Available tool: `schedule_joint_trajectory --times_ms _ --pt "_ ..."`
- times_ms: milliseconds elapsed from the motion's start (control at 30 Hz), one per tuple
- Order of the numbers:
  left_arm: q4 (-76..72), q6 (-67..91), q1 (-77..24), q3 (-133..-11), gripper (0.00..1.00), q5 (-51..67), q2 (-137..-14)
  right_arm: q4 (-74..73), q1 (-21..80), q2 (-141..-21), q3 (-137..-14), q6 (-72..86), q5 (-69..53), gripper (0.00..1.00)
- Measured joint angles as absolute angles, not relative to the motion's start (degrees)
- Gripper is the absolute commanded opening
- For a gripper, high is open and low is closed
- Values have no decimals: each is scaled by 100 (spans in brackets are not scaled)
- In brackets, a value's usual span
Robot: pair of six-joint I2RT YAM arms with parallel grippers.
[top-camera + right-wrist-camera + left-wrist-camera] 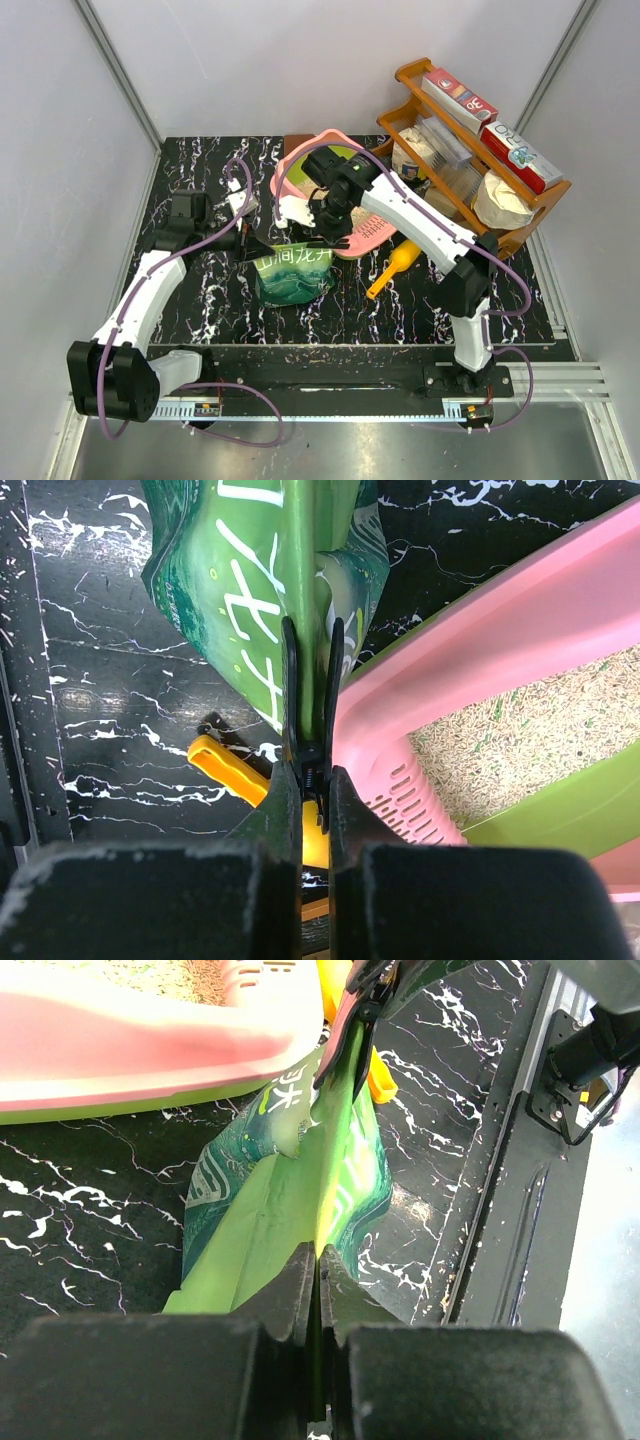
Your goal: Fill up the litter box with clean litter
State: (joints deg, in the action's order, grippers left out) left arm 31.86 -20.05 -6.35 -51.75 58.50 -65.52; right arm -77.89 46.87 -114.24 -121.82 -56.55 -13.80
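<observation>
The pink litter box [288,172] with lime-green inner walls stands behind the green bag [293,272]; my right arm covers much of it. Beige clean litter [530,730] lies inside, beside the slotted pink lip [410,800]. My right gripper [312,770] is shut on a black clip [310,700] whose open jaws straddle the bag's top edge. My left gripper [318,1260] is shut on a thin fold of the green bag [270,1220], just in front of the litter box [150,1050]. From above, the left gripper [258,243] and right gripper [328,235] are at the bag's two upper corners.
A yellow-orange scoop [392,268] lies on the black marbled table to the right of the bag. A brown wooden rack [470,150] with boxes and bags stands at the back right, close to the right arm. The metal rail [530,1180] runs along the near edge.
</observation>
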Motion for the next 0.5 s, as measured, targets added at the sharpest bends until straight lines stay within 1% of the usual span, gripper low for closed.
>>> schedule_joint_trajectory --times_ms 500 --pt "3402 -2102 -674 -5334 0 5852 -6667 -7762 4740 -11288 -12053 -5780 -1374 0"
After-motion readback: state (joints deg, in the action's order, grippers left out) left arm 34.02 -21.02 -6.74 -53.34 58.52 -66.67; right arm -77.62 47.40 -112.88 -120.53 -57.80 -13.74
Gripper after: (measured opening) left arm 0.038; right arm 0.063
